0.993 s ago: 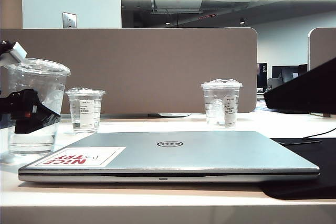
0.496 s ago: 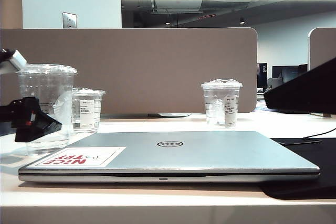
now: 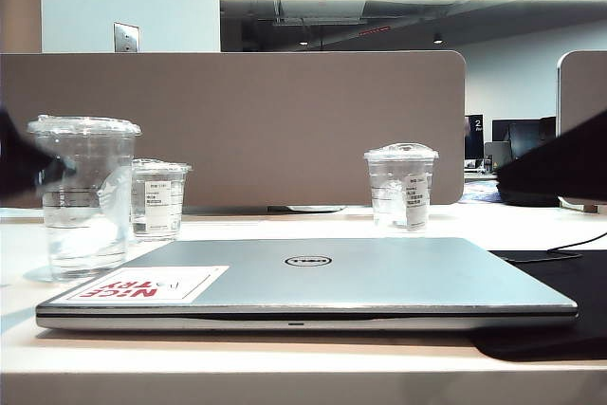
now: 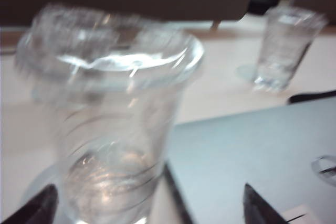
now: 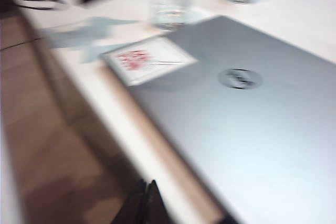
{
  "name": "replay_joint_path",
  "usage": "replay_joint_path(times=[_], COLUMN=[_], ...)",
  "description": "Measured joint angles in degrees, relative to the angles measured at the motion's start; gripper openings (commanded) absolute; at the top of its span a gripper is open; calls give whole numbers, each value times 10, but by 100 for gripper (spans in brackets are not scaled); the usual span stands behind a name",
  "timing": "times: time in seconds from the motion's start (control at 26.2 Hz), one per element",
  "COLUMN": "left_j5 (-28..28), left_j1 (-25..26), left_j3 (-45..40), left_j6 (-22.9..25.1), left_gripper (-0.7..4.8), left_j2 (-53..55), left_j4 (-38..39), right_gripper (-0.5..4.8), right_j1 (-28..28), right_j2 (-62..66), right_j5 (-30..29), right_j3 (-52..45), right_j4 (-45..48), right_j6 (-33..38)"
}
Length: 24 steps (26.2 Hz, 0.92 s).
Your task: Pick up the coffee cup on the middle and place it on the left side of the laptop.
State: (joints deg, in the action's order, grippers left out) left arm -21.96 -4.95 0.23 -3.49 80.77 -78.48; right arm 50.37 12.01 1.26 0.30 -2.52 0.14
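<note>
Coffee cup (image 3: pixel 83 198) clear, ridged, flat-lidded, upright

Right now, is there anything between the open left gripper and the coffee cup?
No. In the left wrist view the left gripper is open, and the coffee cup stands directly ahead of its fingertips with nothing else between them.

Our left claw (image 4: pixel 147 205) stands wide open, its two dark fingertips (image 4: pixel 39 208) showing far apart at the frame's lower corners. In the exterior view the left arm (image 3: pixel 24 163) is a dark blur at the left edge. Our right claw (image 5: pixel 144 203) has its tips pressed together, pointing over the table edge.
</note>
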Motion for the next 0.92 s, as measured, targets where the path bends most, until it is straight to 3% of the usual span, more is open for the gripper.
replay_joint_path(times=[0.08,0.11,0.34,0.38,0.5,0.69,0.73,0.92], left_j5=[-23,-31,-28,-10,20,81,95,158], left_j1=[0,0,0,-1,-1,-4,-8,-9], left_j3=[0,0,0,0,0,0,0,0], left_j6=[-9,-11,-38,-50,-58,-36,-24,-14], left_gripper=[64,-20,-5,-5,-5,-5,-5,-5], left_j2=[-33,-45,-141,-172,-236,-378,-429,-598], left_j4=[12,16,48,75,141,268,326,512], right_gripper=[-5,-5,-5,-5,-5,-5,-5,-5], right_j1=[-44,-76,-248,-300,-363,-443,-464,-492], right_j2=[-6,-13,-59,-71,-78,-108,-120,-120], right_j5=[0,0,1,1,2,1,2,2], right_j3=[0,0,0,0,0,0,0,0], right_j4=[0,0,0,2,0,0,5,4], right_j6=[0,0,0,0,0,0,0,0])
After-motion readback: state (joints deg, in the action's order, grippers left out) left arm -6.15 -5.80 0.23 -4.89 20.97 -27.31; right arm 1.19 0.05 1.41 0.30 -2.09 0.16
